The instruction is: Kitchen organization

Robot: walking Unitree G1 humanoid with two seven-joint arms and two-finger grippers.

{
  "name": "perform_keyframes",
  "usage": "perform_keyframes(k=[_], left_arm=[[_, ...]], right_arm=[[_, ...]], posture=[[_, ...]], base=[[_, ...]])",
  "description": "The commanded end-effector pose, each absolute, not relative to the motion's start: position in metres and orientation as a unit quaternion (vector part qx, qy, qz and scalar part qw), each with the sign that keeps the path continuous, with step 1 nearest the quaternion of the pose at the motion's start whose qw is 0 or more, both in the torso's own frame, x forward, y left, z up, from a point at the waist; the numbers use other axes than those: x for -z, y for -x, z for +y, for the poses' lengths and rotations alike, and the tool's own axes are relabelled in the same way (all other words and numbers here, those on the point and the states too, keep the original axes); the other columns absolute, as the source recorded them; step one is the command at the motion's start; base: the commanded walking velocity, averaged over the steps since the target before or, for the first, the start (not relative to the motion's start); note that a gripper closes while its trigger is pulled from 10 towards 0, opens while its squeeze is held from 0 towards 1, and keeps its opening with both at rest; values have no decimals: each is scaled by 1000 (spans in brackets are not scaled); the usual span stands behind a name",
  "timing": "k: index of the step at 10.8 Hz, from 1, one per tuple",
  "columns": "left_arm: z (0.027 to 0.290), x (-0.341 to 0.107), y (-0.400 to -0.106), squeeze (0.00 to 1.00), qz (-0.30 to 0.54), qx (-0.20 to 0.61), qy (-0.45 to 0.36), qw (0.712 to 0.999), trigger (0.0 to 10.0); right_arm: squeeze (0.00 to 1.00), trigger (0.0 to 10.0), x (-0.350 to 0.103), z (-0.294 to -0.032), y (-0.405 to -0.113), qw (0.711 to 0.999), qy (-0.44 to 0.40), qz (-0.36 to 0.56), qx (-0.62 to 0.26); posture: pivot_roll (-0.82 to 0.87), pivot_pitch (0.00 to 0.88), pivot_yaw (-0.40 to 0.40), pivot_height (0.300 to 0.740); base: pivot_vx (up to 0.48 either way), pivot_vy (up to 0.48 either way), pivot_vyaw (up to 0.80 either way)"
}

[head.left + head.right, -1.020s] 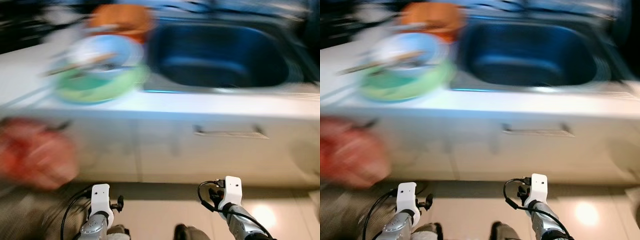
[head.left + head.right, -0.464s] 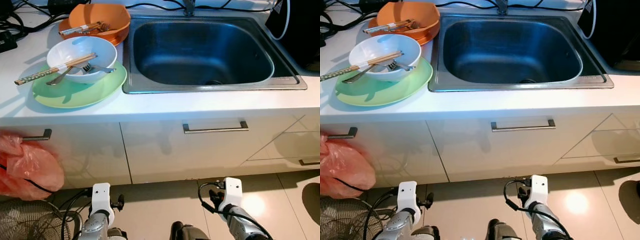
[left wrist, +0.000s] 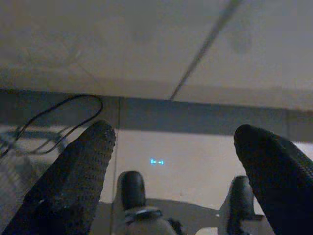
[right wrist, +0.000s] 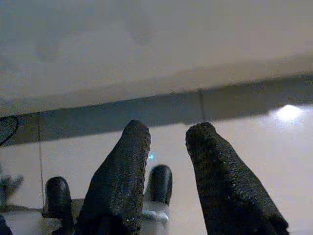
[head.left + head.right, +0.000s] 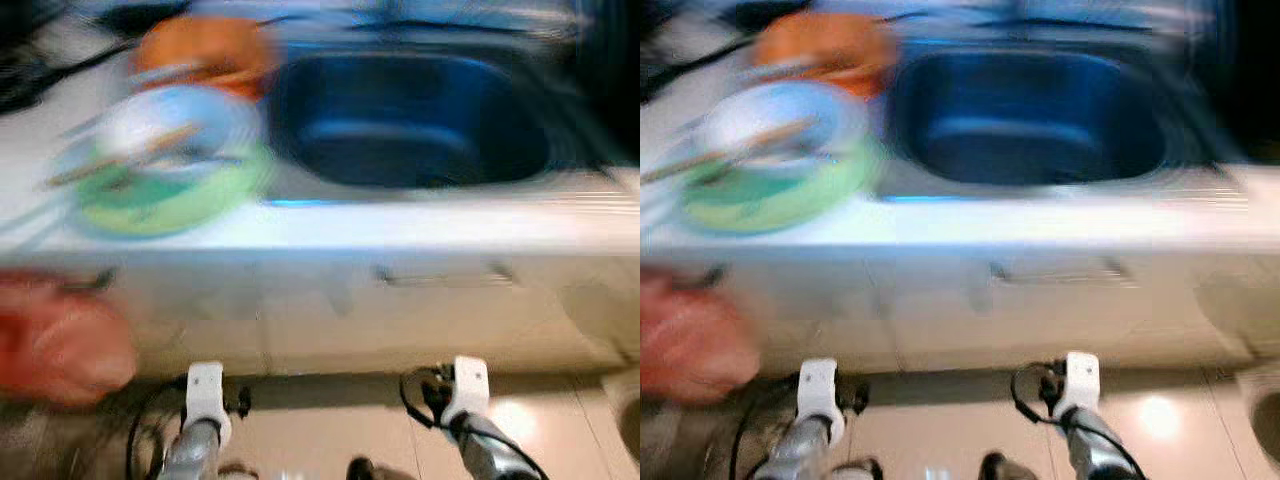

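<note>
1. The sink basin is lying open, offering the widest free room on the surface.
2. A stack of dishes (blurred) is crowding the left end.
3. A red bag is hanging against the cabinet front at lower left.

Left hand spread wide, right hand nearly closed

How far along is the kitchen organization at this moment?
Nothing looks done. The white bowl sits on the green plate, the orange bowl behind, beside the sink. Nothing is in hand: left pincer open, right pincer apart, both low by the cabinet. All dishes remain.
</note>
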State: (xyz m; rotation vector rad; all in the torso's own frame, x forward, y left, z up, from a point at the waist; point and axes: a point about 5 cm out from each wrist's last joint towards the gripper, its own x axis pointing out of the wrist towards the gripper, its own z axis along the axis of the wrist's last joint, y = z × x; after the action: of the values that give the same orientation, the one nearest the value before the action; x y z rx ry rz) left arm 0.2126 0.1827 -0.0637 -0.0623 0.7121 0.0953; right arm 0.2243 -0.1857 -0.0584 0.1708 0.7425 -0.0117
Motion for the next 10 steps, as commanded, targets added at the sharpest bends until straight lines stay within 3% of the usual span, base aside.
perform_keyframes(k=[1, 10], left_arm=[[186, 72, -199, 0, 372, -58, 33, 926, 10000], [184, 70, -197, 0, 344, -42, 28, 938, 10000]], right_arm=[[0, 10000, 60, -185, -222, 926, -82, 369, 5], [0, 10000, 59, -186, -222, 930, -62, 361, 3]], posture=[[141, 173, -42, 740], [139, 188, -37, 740]], base=[[255, 0, 0], [0, 0, 0]])
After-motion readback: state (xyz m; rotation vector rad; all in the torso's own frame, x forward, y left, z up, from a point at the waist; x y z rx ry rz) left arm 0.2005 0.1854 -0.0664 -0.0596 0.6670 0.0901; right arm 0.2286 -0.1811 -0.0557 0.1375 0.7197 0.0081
